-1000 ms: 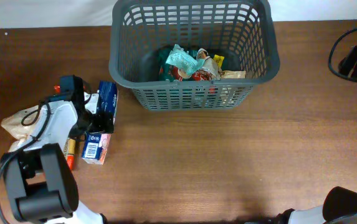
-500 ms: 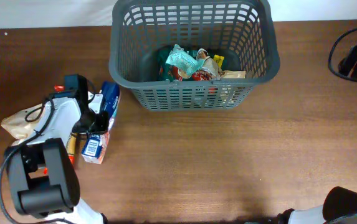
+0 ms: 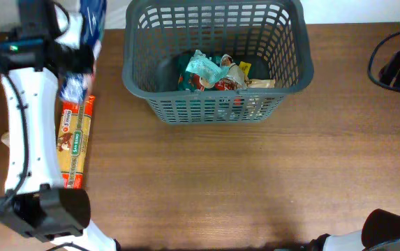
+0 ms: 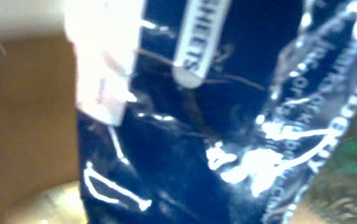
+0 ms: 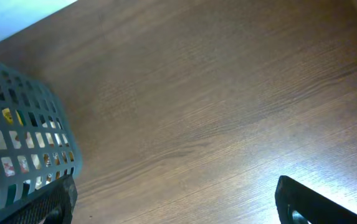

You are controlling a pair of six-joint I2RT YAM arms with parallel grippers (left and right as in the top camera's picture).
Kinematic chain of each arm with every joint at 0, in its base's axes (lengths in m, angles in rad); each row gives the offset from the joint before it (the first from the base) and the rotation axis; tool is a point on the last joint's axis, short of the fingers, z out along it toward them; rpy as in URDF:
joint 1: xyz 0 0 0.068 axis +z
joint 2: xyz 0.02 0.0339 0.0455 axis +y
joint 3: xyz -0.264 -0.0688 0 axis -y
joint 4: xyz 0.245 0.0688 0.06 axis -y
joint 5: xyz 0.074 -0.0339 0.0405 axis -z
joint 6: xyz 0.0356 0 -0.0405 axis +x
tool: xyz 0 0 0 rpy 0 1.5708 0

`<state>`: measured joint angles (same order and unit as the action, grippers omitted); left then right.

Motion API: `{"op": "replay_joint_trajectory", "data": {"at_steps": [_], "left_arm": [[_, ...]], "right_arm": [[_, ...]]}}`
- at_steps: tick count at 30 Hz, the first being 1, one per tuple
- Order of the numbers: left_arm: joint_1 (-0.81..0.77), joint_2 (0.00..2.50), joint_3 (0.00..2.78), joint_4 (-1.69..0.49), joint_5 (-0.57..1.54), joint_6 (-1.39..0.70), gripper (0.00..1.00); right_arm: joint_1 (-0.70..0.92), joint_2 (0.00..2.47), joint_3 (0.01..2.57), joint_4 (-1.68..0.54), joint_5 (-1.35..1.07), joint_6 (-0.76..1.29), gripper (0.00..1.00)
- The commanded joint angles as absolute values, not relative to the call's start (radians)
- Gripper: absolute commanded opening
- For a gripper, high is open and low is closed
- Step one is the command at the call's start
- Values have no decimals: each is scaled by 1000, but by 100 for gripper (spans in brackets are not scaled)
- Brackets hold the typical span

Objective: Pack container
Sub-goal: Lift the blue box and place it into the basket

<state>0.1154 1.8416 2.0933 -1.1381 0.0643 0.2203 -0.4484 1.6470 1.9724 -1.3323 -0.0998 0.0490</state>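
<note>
Container (image 3: 213, 108) beside left gripper (image 3: 78, 58) (apparently clutching packet (image 3: 91, 17))

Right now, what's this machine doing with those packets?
It is packing packets into the grey basket. The left gripper holds a dark blue packet up in the air, just left of the basket, which has several packets inside. A long orange packet lies on the table below the arm. The right gripper sits open and empty, off to the right.

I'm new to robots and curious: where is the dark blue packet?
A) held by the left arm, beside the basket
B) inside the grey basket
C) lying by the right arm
A: the dark blue packet hangs in the left end effector, outside the container.
</note>
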Motion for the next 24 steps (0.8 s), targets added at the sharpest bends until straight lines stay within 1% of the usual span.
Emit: {"op": "replay_joint_trajectory", "data": {"at_steps": [1, 6, 10, 15, 24], "left_arm": [[38, 1806, 2246, -1132, 116, 487, 2], [-131, 1806, 2305, -1066, 116, 792, 2], [-276, 1827, 2305, -1005, 114, 946, 2], [-367, 1899, 2305, -977, 105, 994, 2], [-384, 2125, 2305, -977, 105, 992, 2]], "right_arm": [[-453, 1641, 1968, -1332, -113, 50, 99], [-453, 1641, 1968, -1332, -113, 50, 99], [-453, 1641, 1968, -1332, -113, 50, 99], [-453, 1641, 1968, -1332, -113, 50, 99], [-453, 1641, 1968, -1332, -113, 50, 99]]}}
